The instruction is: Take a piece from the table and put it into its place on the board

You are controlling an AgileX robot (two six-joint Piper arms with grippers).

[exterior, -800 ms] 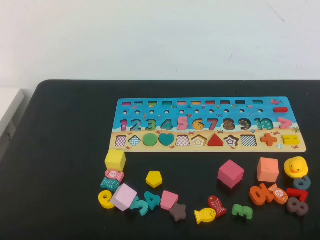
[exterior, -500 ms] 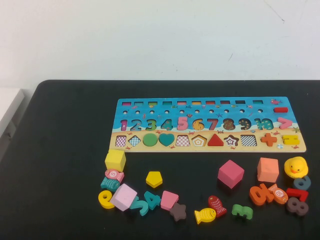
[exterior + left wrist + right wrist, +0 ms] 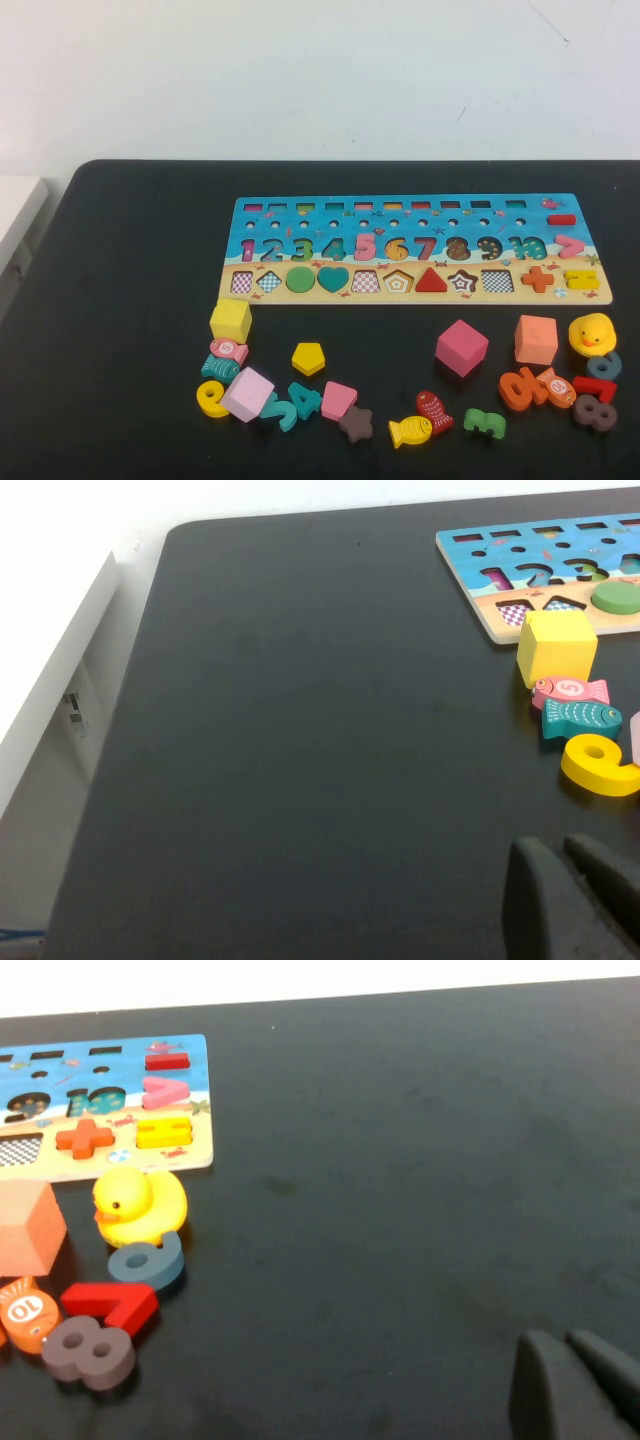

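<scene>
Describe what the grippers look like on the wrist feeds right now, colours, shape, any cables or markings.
Only the tips show. The left gripper has two dark charcoal, matte fingers with rounded ends; the right gripper looks the same, with dark rounded fingers. No cables, labels or markings are visible, and neither arm appears in the high view.

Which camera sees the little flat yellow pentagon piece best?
The high view: the small flat yellow wooden pentagon lies in plain sight on the black tabletop. Neither wrist view shows it; each shows only its own gripper's fingertips.
</scene>
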